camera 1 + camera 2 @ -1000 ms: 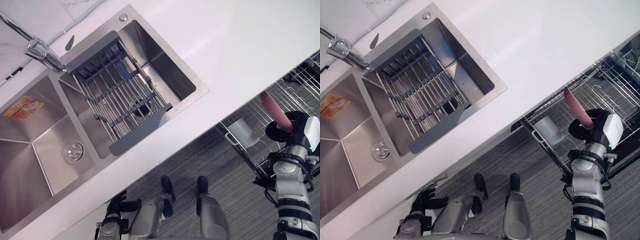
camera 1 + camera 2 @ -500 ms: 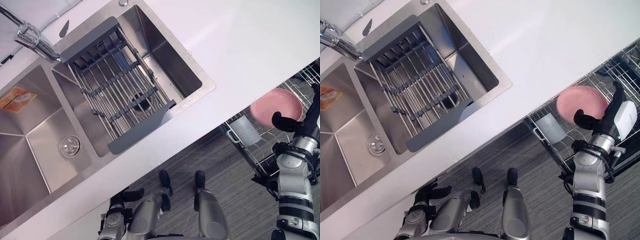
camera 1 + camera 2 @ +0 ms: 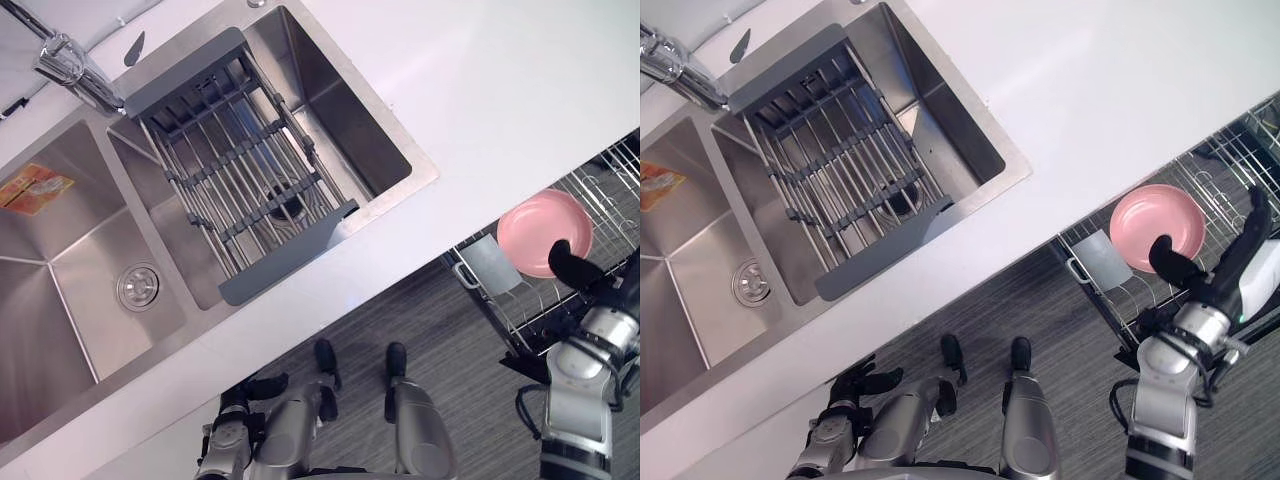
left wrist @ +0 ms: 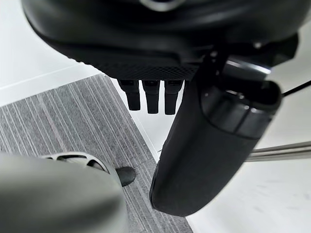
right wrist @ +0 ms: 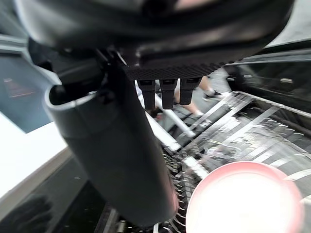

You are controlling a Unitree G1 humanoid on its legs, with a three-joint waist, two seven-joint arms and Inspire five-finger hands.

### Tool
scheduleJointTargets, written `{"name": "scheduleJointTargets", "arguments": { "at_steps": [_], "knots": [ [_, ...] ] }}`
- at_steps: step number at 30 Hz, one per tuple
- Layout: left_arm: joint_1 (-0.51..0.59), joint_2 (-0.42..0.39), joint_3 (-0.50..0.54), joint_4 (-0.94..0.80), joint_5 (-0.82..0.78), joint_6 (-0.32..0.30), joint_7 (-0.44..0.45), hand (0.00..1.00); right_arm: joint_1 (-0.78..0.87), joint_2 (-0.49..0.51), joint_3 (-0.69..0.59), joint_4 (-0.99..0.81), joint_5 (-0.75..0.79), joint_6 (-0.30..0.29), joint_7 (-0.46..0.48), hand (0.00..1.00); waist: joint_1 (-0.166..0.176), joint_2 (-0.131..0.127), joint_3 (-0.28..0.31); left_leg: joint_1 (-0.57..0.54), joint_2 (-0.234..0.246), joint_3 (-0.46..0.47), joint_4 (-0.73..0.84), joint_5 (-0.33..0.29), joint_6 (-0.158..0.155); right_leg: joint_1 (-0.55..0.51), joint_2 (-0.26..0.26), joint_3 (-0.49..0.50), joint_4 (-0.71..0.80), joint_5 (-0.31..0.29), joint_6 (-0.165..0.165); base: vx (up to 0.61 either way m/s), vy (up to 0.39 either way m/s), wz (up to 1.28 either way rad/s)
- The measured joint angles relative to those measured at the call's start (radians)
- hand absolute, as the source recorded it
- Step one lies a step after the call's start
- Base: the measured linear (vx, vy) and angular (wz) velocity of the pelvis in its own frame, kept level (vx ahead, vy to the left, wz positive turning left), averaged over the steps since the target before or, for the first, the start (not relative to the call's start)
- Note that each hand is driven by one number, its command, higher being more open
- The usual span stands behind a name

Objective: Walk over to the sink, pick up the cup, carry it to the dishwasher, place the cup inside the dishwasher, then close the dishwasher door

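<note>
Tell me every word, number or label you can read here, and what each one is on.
Orange and yellow sticker on the back wall of the left sink basin: it carries print, but too small to read.
Dark panel in the right wrist view: faint reddish marks, too blurred to read.
Nothing else in these pictures shows lettering I can make out.
</note>
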Motion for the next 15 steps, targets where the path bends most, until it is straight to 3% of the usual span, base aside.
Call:
{"name": "scheduleJointTargets", "arguments": {
  "at_steps": [6,15],
  "knots": [
    [0.003,-0.005,0.040,0.001,0.001,0.027,-0.009,0.90,0.147,0.095,-0.032,0.024,0.203,-0.059,0.011,0.90,-0.002,-0.024,-0.015,0.014,0.006,-0.002,0.019,-0.016,0.001,0.035,0.003,-0.013,-0.017,0.000,0.000,0.00,-0.001,0.02],
    [0.025,0.009,0.092,0.037,0.004,0.072,-0.027,0.90,0.184,0.119,-0.063,0.263,0.550,-0.155,0.144,0.90,0.001,-0.081,-0.120,0.037,0.014,-0.006,0.051,-0.034,-0.003,0.079,0.006,-0.023,-0.027,-0.001,0.000,0.00,0.001,0.02]
  ]
}}
